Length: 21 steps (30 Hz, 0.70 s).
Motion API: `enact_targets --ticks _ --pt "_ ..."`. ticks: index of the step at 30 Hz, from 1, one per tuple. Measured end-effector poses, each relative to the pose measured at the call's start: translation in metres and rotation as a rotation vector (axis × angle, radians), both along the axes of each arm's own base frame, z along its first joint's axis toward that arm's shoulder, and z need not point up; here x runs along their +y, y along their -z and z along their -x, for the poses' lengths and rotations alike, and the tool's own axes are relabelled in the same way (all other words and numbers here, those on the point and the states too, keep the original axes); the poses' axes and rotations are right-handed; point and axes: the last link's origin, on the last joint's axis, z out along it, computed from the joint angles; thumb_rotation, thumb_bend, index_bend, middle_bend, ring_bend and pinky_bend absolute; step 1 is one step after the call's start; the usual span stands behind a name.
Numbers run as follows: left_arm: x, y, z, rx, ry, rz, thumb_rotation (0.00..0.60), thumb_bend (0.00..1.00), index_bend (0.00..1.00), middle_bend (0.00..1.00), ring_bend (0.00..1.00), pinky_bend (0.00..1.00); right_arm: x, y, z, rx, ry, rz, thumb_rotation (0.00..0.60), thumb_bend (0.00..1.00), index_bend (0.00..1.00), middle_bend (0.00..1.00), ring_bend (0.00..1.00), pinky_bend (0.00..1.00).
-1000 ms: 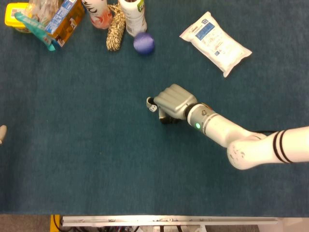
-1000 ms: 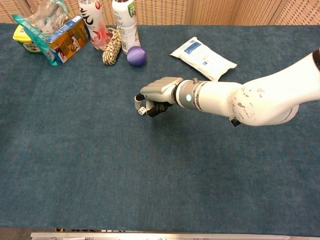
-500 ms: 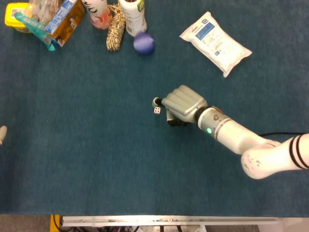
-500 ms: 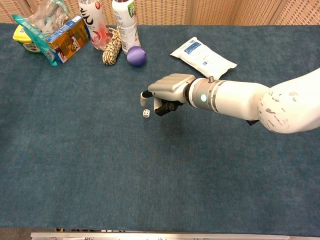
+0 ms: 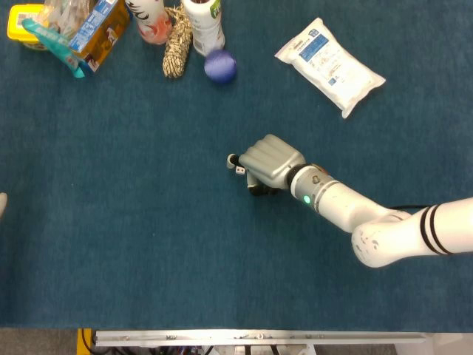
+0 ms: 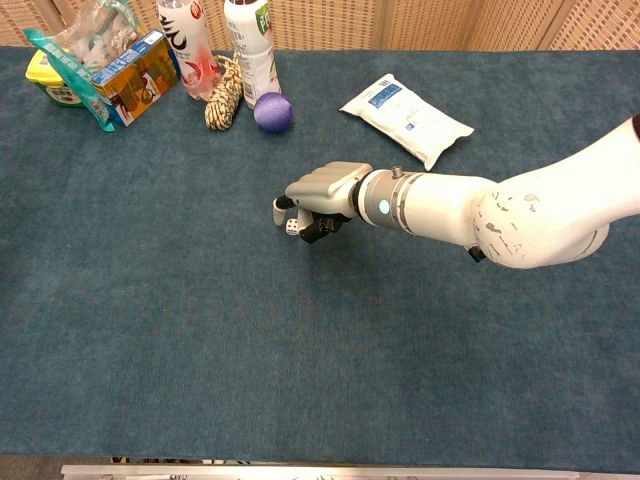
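two bottles (image 6: 252, 45), one ball (image 6: 272, 111), one die (image 6: 292, 227), one packet (image 6: 405, 117)

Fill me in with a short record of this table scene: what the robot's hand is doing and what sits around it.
Right hand: right hand low over the cloth, fingers curled down at the die
Die: small white die by the fingertips; whether it is pinched cannot be told
Left hand: barely visible at the left edge
Surface: blue cloth table
Behind the hand: purple ball, rope bundle, two bottles
Far right: white packet
Far left: juice carton
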Motion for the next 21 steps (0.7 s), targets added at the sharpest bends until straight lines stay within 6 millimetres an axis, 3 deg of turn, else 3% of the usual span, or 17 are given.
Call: enact_targets --ticks 11,21 --pt "0.000 0.001 -0.001 0.004 0.008 0.001 0.600 0.26 0.02 0.10 0.05 0.05 0.008 -0.014 0.012 0.011 0.008 0.005 0.317 0.99 0.22 1.00 1.00 1.00" --pt "0.002 0.001 -0.002 0.003 0.012 -0.003 0.600 0.26 0.02 0.10 0.05 0.05 0.018 -0.049 0.029 -0.017 0.025 0.055 0.316 0.97 0.20 1.00 1.00 1.00"
